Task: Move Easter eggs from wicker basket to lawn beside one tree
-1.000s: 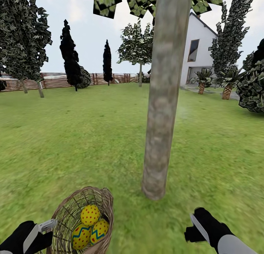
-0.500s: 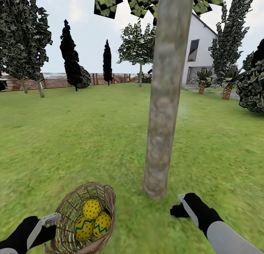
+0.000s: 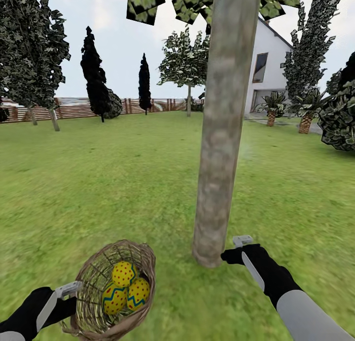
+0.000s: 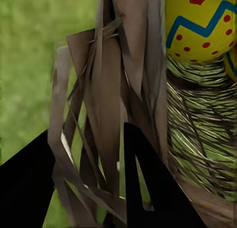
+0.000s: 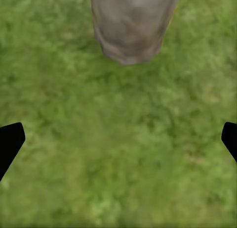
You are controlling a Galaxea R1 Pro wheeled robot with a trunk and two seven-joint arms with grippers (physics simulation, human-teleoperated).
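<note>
The wicker basket hangs tilted low over the lawn, just left of the tree. Three yellow Easter eggs with teal zigzags lie inside it, and one egg shows close up in the left wrist view. My left gripper is shut on the basket's rim; wicker strands run between its black fingers. My right gripper is open and empty, low over the grass beside the trunk's base.
Open grass spreads around the trunk. A white house and palms stand far right, a dark bush is at the right edge, and cypresses and a fence line the back.
My right arm has reached forward and left, up to the trunk's base. The left gripper has raised the basket a little, with the eggs still inside.
</note>
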